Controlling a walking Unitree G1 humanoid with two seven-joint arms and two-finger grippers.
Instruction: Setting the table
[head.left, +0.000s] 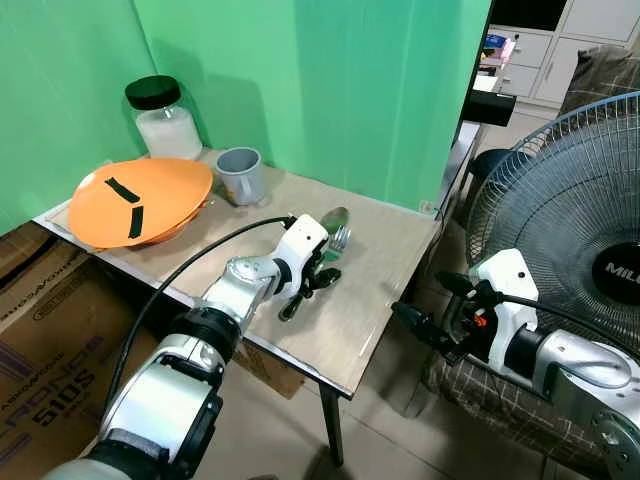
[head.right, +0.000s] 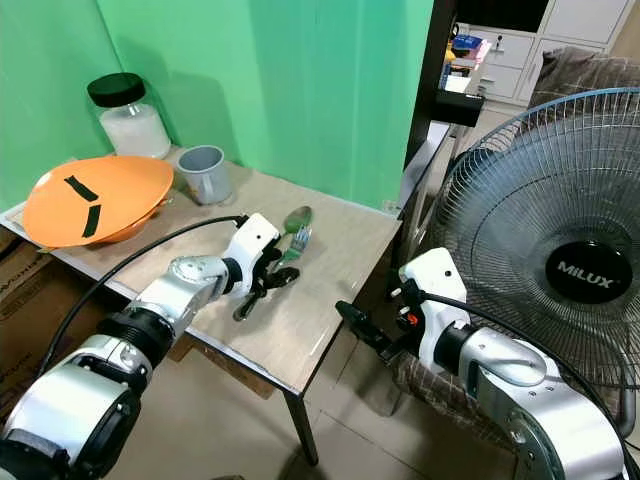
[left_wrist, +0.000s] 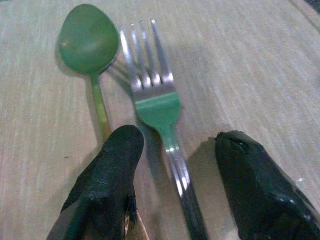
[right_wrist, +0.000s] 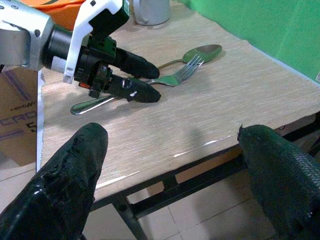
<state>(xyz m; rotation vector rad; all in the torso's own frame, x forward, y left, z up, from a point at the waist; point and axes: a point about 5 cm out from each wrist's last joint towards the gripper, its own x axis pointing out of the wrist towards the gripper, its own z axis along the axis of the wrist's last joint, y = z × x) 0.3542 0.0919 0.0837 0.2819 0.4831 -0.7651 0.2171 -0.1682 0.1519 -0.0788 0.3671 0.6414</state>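
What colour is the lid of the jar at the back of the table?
Black; the lid tops the jar, clearest in the left eye view.

Handles hiding under the gripper

The left gripper (head.left: 318, 277) is covering the fork (left_wrist: 159, 107) and spoon (left_wrist: 89, 42) handles; the fan (head.right: 560, 250) is beside the table.

Left arm: stretched forward over the table, wrist angled down.
Left gripper (left_wrist: 172, 145): low at the tabletop, fingers (left_wrist: 117, 165) parted, one on each side of the fork handle, not closed on it.
Right arm: held off the table's edge, forearm pointing toward it.
Right gripper (right_wrist: 172, 150): fingers spread wide, holding nothing.
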